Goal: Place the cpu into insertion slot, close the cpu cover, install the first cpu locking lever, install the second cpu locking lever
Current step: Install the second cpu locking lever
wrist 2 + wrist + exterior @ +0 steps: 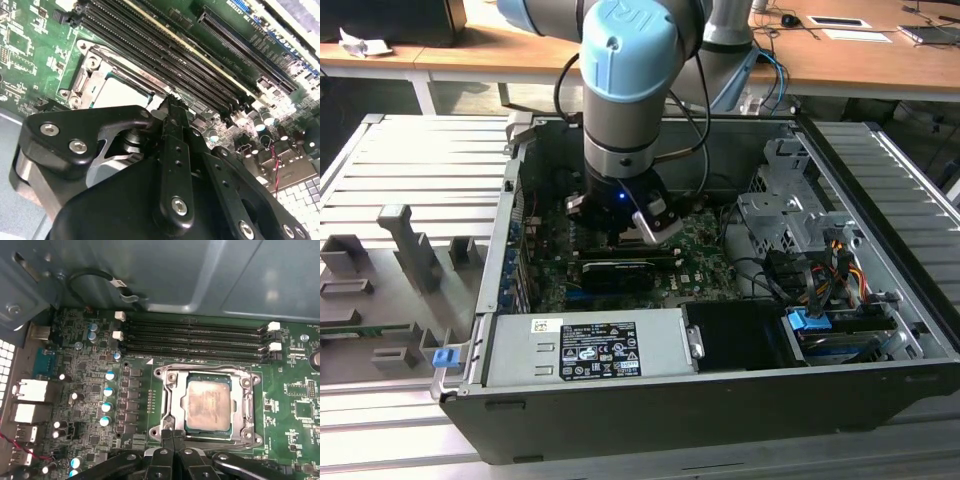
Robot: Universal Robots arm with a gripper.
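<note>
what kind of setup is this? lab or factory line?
Likely a robotics lab bench: an open computer case on a slatted metal table, the gripper over its cpu, wooden desks behind.

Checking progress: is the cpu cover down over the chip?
Down: the cpu cover lies flat, framing the cpu seated in its window.

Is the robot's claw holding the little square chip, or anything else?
No, nothing is held. The gripper has its fingers pressed together at the edge of the cpu cover. The cpu already sits in its insertion slot.
</note>
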